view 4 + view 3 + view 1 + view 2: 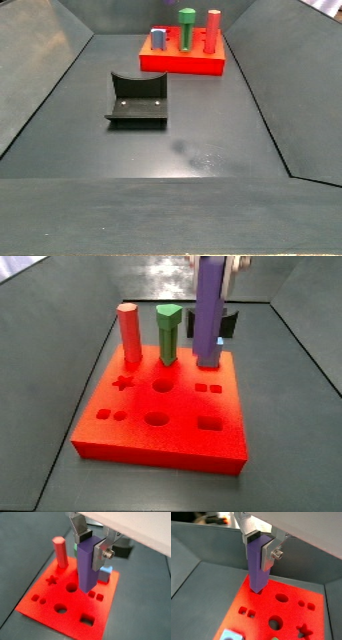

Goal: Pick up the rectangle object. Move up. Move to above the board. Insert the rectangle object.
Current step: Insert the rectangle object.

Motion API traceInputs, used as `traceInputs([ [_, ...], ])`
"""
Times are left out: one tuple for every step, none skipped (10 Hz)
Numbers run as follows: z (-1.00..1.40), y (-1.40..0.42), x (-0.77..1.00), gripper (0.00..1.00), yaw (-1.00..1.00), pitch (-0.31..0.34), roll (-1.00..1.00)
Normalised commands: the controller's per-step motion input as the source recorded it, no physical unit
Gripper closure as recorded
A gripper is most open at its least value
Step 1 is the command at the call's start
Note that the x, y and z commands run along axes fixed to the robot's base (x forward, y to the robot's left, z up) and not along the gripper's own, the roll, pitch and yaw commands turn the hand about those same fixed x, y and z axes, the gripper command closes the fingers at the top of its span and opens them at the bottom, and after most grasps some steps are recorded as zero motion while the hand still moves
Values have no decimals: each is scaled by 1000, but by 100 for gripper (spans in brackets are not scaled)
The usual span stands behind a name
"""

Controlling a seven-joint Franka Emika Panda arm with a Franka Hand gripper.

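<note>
My gripper (91, 547) is shut on the rectangle object (87, 567), a tall dark purple-blue bar held upright by its upper part, one silver finger on each side. The bar (256, 567) hangs over the red-orange board (63, 609) with its lower end near a round cut-out and two small squares. I cannot tell whether it touches the surface. In a side view the bar (210, 316) stands over the board's (167, 421) back right part, and the gripper (223, 264) is cut off by the frame edge. Only the bar's tip shows at the top edge of the view with the distant board (181, 60).
A red cylinder (130, 334) and a green-topped prism (167, 334) stand upright on the board's back row. A short pale blue block (105, 574) sits at its edge beside the bar. The dark fixture (138, 100) stands on the grey floor, which sloping grey walls enclose.
</note>
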Motion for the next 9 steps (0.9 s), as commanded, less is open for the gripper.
traceInputs([
  [-414,-311,14,100,-891,-34,17],
  [-394,-294,6,100,-903,-20,11],
  [-526,-286,137,100,-817,-4,63],
  [-691,-320,366,100,-566,0,169],
  [-589,-257,149,100,-811,-6,96],
  [-414,-23,0,100,-1000,0,76],
  [-374,-3,0,100,-1000,0,79],
  [-371,0,-6,100,-1000,0,109],
  [-351,0,-9,100,-1000,0,104],
])
